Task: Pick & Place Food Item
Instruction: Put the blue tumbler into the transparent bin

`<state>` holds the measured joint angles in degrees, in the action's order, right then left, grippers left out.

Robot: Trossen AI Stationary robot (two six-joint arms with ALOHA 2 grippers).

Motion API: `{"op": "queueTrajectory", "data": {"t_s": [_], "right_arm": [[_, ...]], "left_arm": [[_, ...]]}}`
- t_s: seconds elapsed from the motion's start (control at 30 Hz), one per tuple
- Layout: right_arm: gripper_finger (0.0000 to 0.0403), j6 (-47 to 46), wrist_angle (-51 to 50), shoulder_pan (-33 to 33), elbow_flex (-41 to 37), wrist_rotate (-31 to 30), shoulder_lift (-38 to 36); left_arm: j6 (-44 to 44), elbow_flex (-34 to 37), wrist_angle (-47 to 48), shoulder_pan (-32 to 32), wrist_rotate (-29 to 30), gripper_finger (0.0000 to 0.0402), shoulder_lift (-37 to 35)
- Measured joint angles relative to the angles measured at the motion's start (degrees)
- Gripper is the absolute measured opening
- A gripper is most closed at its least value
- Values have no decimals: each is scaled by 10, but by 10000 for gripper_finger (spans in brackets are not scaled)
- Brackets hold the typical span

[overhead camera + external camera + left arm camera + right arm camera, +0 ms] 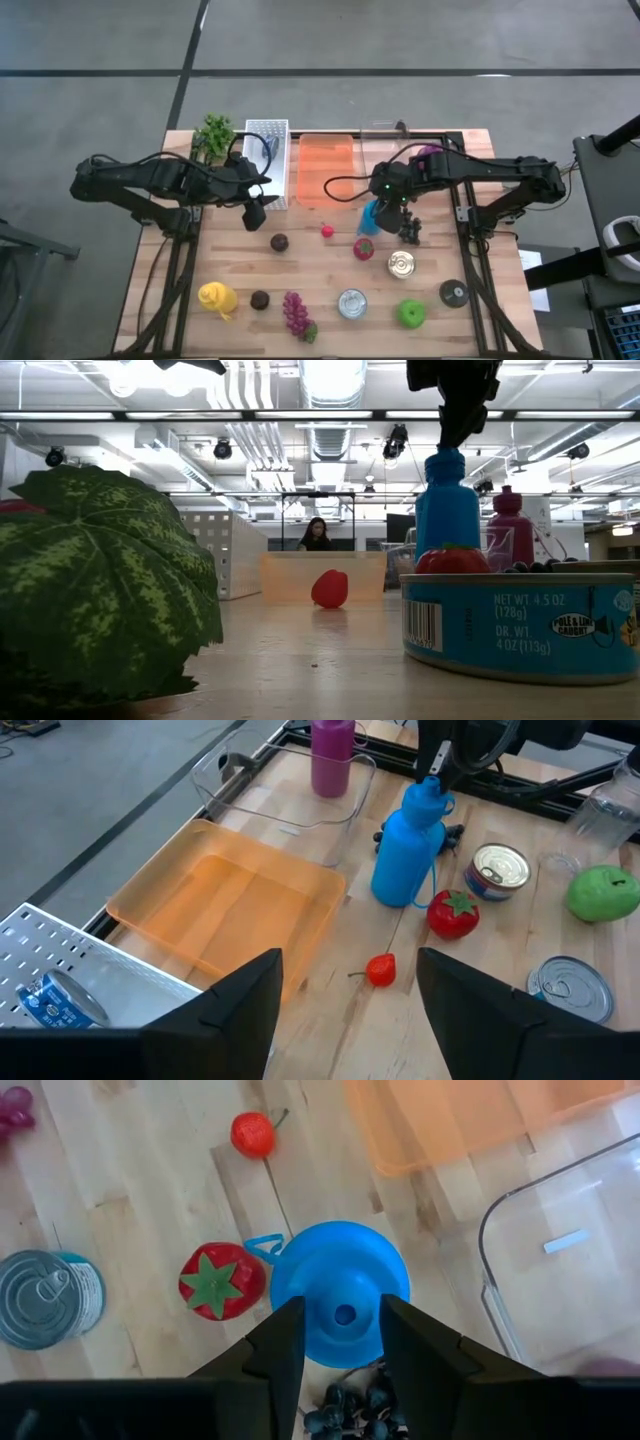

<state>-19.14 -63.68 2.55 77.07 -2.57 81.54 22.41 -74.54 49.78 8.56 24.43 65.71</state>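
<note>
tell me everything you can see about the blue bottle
The blue bottle looks like matte plastic, with a rounded body, a narrower neck and a cap with a small hole in its top. A thin blue loop hangs at its side. It stands upright on the wooden table, between the orange tray and the toy tomato, with dark grapes close beside it. The right gripper sits directly above, its fingers straddling the cap; contact is unclear.

So the blue bottle (372, 215) stands upright just right of centre in the overhead shot, cap on top, a loop hanging off its neck. The little red tomato (364, 248) sits right below it, green star-shaped stem facing up.
</note>
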Motion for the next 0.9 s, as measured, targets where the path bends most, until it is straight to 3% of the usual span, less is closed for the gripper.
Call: {"op": "queueTrajectory", "data": {"t_s": [0.5,0.9], "right_arm": [[53,0,2,0,-3,2,0],[50,0,4,0,-3,13,-1]], "left_arm": [[-1,0,0,0,0,240,0],[-1,0,5,0,0,256,0]]}}
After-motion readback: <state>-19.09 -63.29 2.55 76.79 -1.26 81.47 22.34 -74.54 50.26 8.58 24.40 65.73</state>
